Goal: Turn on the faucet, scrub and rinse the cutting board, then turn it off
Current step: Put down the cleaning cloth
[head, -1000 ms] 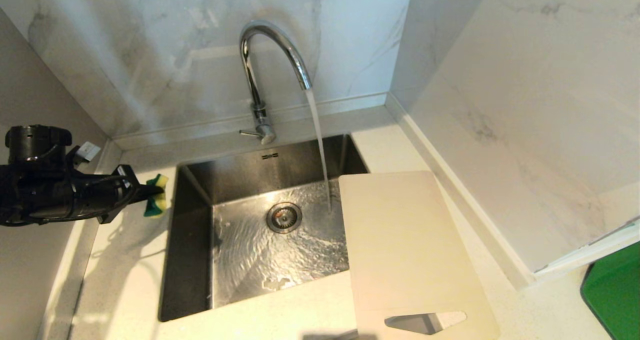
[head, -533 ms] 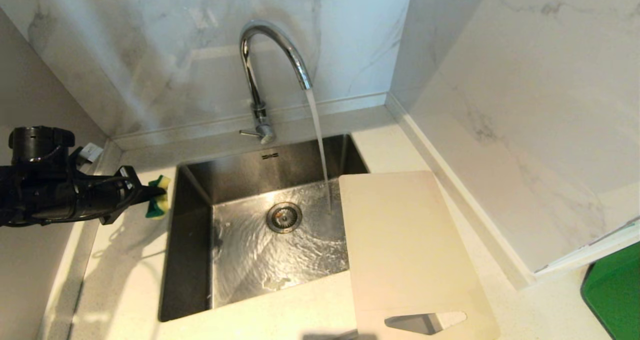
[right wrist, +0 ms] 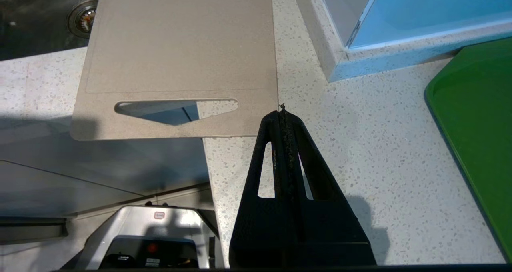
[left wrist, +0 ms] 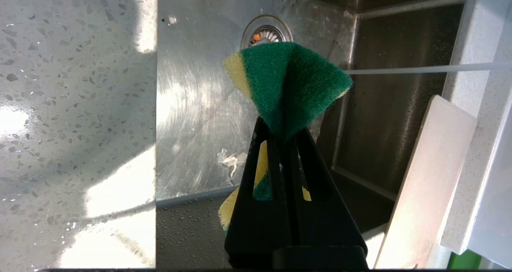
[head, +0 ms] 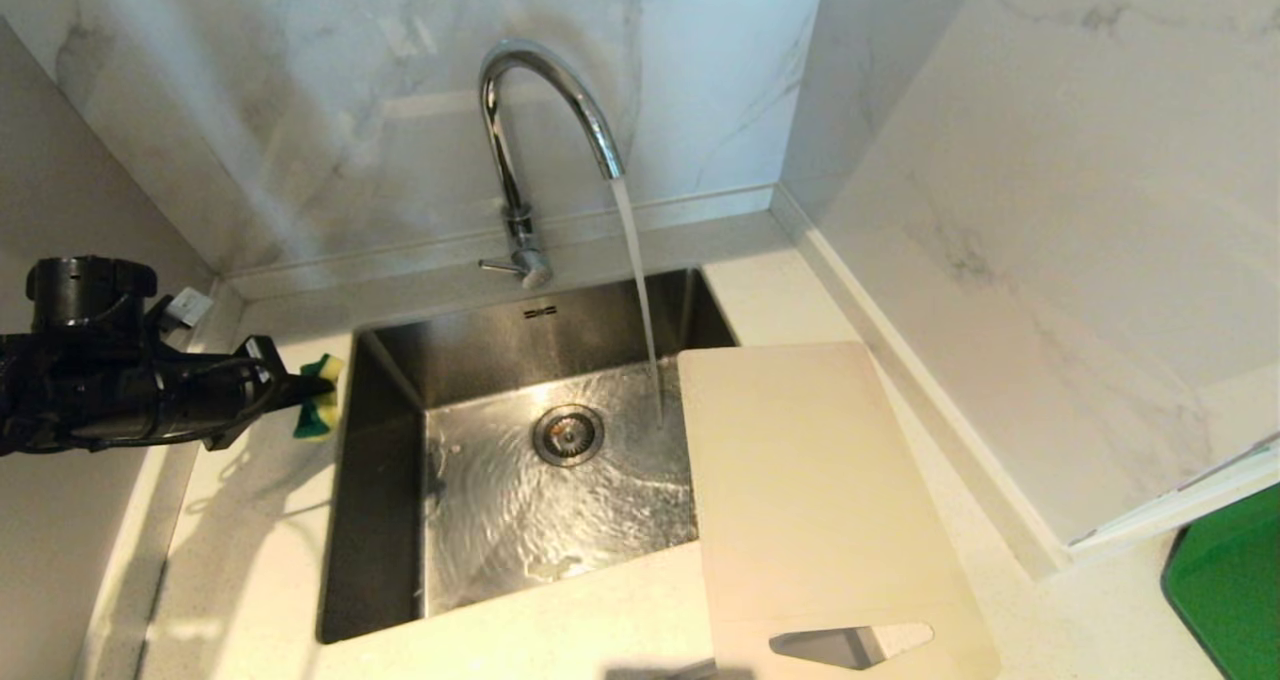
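The chrome gooseneck faucet [head: 520, 150] stands behind the steel sink [head: 385, 520], and water streams from its spout into the basin. The cream cutting board [head: 800, 490] lies flat on the counter right of the sink, its left edge over the basin and its slot handle nearest me. My left gripper [head: 322, 388] hovers at the sink's left rim, shut on a green-and-yellow sponge [head: 318, 396] [left wrist: 290, 84]. My right gripper [right wrist: 282, 113] is shut with nothing in it, over the counter just off the cutting board's [right wrist: 180, 60] near right corner; it is outside the head view.
Marble walls close in the back and right side. A green tray [head: 1225, 595] lies on the counter at the far right. The counter's front edge runs close under the board's handle end. A strainer drain [head: 568, 434] sits in the wet basin.
My left gripper with the sponge has dipped slightly at the sink rim. The water stream and the board look the same.
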Controlling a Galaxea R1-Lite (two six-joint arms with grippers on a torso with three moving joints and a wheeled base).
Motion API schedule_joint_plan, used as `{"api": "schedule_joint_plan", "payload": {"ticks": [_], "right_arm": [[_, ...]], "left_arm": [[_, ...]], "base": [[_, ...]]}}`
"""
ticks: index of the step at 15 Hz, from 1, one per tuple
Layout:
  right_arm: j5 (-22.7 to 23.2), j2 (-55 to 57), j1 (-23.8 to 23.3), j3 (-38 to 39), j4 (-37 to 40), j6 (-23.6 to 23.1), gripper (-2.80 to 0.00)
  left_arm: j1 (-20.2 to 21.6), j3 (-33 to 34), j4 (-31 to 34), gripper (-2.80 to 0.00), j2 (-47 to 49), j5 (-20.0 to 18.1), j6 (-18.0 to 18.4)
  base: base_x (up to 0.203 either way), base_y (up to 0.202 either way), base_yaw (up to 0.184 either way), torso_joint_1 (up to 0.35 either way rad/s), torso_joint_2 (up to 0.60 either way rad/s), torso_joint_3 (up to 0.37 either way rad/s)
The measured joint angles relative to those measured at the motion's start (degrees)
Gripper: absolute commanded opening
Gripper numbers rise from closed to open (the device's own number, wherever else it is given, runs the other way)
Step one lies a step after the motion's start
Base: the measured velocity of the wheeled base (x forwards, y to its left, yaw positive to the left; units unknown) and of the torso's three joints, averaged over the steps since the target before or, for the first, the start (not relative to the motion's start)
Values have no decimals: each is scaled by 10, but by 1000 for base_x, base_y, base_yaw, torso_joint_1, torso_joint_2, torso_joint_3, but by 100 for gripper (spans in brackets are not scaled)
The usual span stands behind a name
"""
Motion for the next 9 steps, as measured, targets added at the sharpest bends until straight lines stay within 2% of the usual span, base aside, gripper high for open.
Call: {"api": "schedule_joint_plan", "payload": {"ticks": [3, 6, 9], "right_arm": [[10, 0, 0, 0, -1, 4, -280], [64, 0, 0, -1, 0, 0, -280], [63, 0, 3, -10, 32, 3, -280]], "left_arm": [[0, 1, 0, -280, 1, 0, 1], [-3, 1, -1, -280, 1, -1, 0], [-3, 1, -1, -280, 1, -1, -1]], "base": [[0, 0, 0, 0, 0, 0], [0, 0, 0, 0, 0, 0], [0, 0, 0, 0, 0, 0]]}}
